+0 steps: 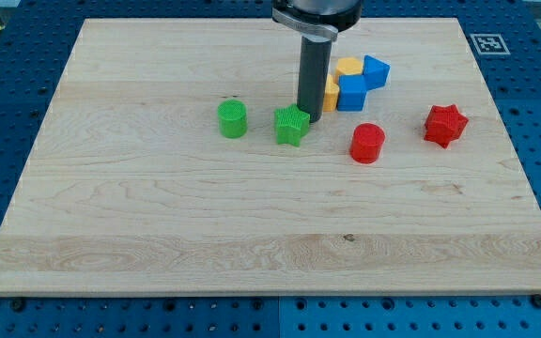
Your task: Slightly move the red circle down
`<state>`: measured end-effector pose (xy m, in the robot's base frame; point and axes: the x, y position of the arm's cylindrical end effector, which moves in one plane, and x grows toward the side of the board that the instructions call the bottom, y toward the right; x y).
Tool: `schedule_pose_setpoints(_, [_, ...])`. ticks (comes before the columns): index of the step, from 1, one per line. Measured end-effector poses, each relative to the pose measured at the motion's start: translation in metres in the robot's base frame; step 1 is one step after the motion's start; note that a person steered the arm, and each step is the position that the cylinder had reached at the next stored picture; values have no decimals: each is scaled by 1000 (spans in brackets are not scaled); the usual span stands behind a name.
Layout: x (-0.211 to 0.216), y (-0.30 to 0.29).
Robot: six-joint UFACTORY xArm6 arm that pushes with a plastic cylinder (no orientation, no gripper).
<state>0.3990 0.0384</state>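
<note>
1. my tip touches the surface just beside the green star, at its right.
2. no pincer shows, only the rod.
3. the red circle sits lower right of my tip, apart, left of the red star.

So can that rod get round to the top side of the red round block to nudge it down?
Probably yes. My tip sits beside the green star; the board just above the red circle looks bare, with the blue blocks further up.
</note>
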Motion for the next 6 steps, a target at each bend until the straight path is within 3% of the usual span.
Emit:
schedule_pose_setpoints(1, [0, -5])
schedule_pose_setpoints(3, [11, 49])
schedule_pose_setpoints(6, [53, 42])
